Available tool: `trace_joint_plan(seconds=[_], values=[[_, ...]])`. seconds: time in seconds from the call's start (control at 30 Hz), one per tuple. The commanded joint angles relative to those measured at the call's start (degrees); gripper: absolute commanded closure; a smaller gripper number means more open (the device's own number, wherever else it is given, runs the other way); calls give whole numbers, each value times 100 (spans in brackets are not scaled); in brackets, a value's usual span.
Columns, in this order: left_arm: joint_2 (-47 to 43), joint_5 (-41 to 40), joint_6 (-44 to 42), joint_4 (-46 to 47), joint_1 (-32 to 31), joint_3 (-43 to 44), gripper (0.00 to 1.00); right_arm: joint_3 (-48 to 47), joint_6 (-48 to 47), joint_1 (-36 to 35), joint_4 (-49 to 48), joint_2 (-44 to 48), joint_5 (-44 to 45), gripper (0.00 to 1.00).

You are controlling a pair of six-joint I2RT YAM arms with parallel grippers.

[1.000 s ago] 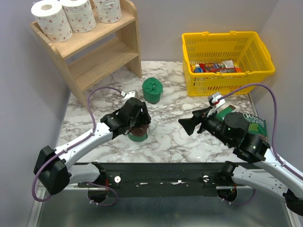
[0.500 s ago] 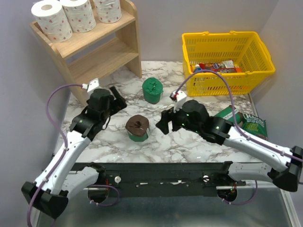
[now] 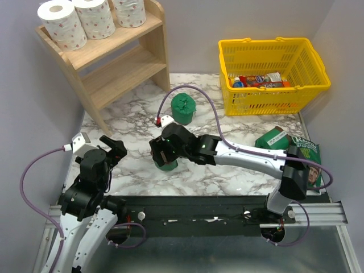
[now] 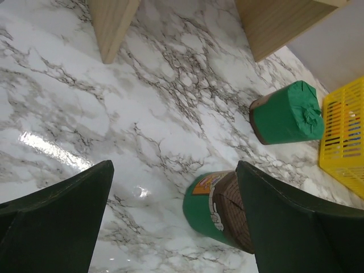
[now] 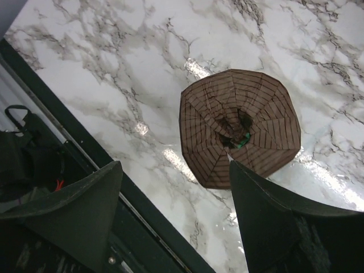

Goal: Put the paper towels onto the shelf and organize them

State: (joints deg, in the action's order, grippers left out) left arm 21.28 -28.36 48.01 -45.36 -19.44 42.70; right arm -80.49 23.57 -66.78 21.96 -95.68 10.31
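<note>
Near the table's front edge, the right gripper hangs open over an upright green paper towel roll, apparently to lift it toward the shelf, while the left gripper sits open.

White grey-veined marble tabletop between plain pale grey walls, glossy with soft light glare.

Top view looked down from above and behind, wide over the table. Left wrist faced low toward the shelf. Right wrist looked straight down, close. Both wrist views shared one green roll.
</note>
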Motion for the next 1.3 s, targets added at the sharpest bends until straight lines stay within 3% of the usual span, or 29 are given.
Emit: trace_joint_plan(seconds=[0.0,0.43,0.6,0.73,0.87,0.97,1.0,1.07,1.27], values=[[-343,-320,60,-60,46,-130,1,-371,34,-80,195,-495,419,16],[-467,5,-124,89,37,-183,1,-758,-327,-107,379,-1673,964,22],[-256,313,-318,124,37,-34,2,-635,-415,-98,406,-1498,1192,44],[121,813,-564,89,37,273,2,-84,-537,-107,109,-691,1299,52],[587,1814,-1047,37,37,747,4,934,-652,60,-1233,477,913,61],[860,2666,-1171,18,37,1117,4,1717,-434,350,-2112,1479,297,61],[834,3496,-1032,228,37,1109,4,2060,-267,559,-2586,2195,-43,60],[660,4342,-716,825,37,917,5,2414,76,823,-3125,2631,-423,59],[378,5226,-363,1995,46,793,6,3021,1122,1194,-4629,3687,-1293,59]])
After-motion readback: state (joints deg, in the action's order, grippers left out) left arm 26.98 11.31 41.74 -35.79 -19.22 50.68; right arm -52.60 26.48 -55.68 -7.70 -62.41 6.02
